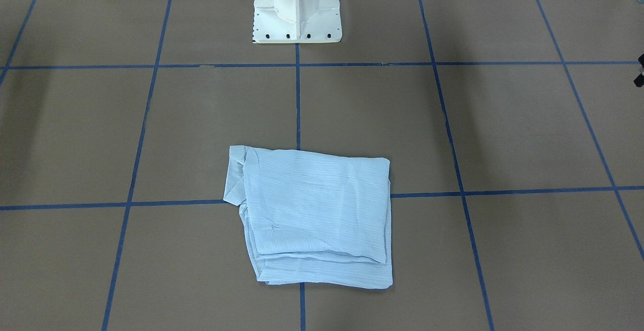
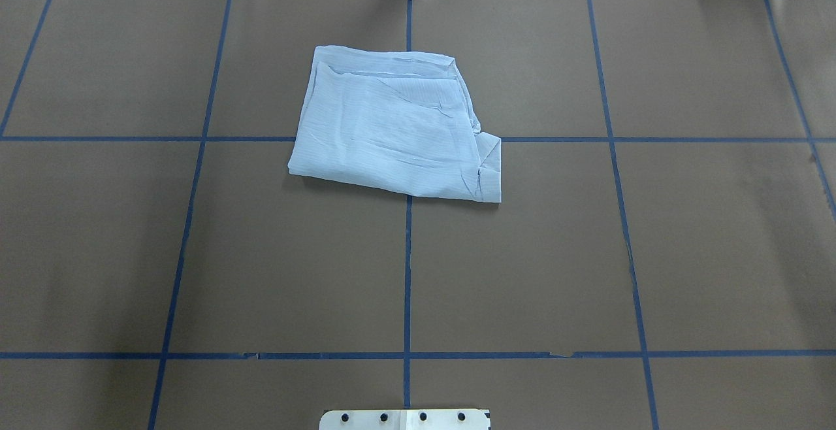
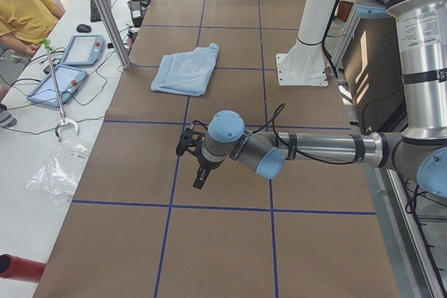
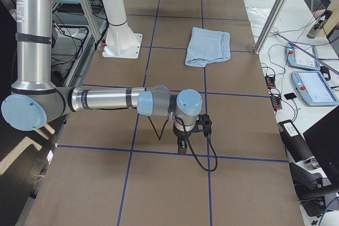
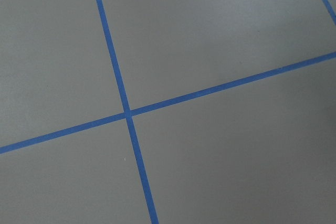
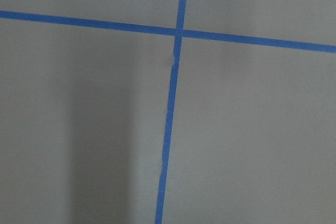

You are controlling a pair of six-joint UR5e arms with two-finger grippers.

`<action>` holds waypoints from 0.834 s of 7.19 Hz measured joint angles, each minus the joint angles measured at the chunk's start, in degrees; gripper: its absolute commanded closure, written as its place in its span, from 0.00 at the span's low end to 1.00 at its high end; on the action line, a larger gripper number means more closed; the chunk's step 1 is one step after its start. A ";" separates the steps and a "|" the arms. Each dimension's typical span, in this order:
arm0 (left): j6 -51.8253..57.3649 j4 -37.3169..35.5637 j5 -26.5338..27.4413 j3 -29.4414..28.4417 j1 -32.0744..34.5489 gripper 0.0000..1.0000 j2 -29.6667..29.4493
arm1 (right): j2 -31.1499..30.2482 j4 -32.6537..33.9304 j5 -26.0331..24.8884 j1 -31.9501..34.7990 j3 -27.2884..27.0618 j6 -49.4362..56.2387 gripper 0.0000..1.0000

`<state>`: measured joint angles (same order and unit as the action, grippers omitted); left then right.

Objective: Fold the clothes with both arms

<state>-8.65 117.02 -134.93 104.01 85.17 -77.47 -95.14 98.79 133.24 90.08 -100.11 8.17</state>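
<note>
Light blue striped shirt point(image 2: 392, 132), folded into a rough layered rectangle, flat on the brown table point(image 2: 718, 253) across a crossing of blue tape lines point(image 2: 407, 273), out in front of the white pedestal base point(image 1: 297, 14). Left gripper point(image 3: 198, 167) and right gripper point(image 4: 181, 144) well apart from it, one at each table end, pointing down over bare table. Left one spread wide; cannot tell whether the right one is spread wide or narrow.

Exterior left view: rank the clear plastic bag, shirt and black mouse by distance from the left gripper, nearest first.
From the left gripper:
1. The clear plastic bag, on the white side table, roughly level with the gripper.
2. The shirt, folded, mid-table, farther along.
3. The black mouse, on the side table, well beyond the shirt.
</note>
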 measured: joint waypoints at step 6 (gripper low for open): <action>0.30 -2.57 0.44 0.20 1.75 0.00 0.40 | 0.34 -0.09 -0.08 0.00 -0.08 0.00 0.00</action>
<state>-8.35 114.45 -134.49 104.21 86.92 -77.08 -94.80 98.70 133.16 90.09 -100.19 8.17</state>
